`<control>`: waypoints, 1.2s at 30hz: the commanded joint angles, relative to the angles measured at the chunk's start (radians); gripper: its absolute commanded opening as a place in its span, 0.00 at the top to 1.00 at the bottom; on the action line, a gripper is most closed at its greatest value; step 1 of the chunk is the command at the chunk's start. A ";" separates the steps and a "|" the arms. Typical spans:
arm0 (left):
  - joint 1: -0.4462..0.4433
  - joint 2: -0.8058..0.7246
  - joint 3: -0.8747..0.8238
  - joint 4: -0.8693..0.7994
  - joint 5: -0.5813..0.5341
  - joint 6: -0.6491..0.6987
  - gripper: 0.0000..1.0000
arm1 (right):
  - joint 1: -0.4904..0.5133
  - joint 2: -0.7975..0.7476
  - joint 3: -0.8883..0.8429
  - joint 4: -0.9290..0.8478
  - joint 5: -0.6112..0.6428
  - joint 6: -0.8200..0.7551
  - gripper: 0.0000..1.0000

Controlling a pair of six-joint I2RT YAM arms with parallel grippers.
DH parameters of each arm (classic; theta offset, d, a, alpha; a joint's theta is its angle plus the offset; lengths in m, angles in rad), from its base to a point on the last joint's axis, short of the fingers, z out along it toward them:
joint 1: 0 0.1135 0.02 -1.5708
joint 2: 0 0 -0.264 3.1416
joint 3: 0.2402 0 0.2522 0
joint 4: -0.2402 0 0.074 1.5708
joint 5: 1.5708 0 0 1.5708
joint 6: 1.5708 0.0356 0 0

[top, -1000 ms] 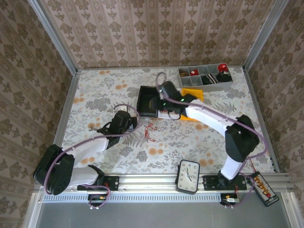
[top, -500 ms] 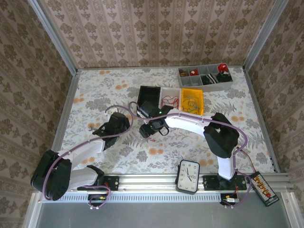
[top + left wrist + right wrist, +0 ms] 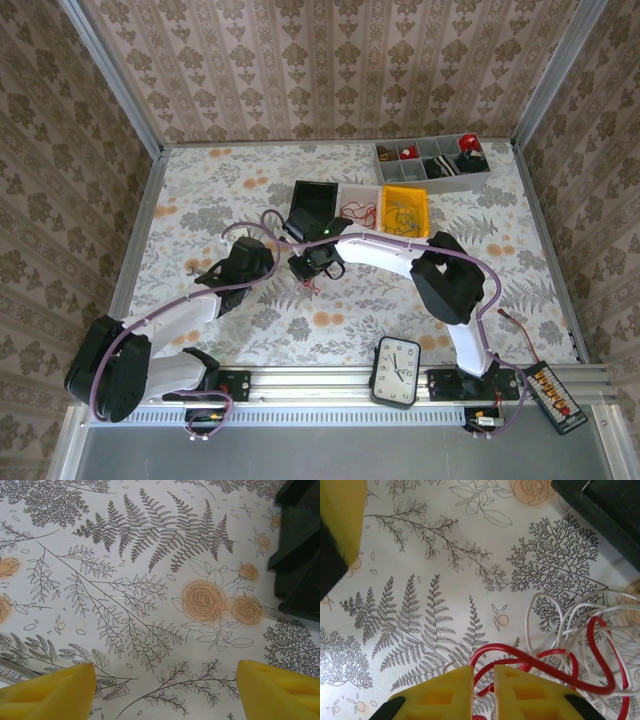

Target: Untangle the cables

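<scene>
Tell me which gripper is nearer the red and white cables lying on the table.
Right. The right gripper sits at the cables, its fingers nearly together over a red one. The left gripper is off to their left, open above bare tablecloth.

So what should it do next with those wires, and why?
Probably the right gripper should lift slightly: it looks closed on the red wire, which loops through the white wires. A gentle pull would show where they snag. The left gripper hangs open over the table.
</scene>
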 commanded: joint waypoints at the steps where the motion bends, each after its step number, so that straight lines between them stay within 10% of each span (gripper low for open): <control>1: 0.008 -0.005 -0.004 0.013 0.040 0.022 0.26 | -0.007 0.004 0.004 0.014 -0.022 0.006 0.79; 22: 0.006 0.014 -0.010 0.046 0.051 0.016 0.26 | 0.006 0.002 -0.032 -0.002 -0.052 -0.042 0.63; 36: -0.006 0.025 -0.008 0.105 0.150 0.109 0.26 | -0.021 -0.079 -0.133 0.084 -0.050 -0.044 1.00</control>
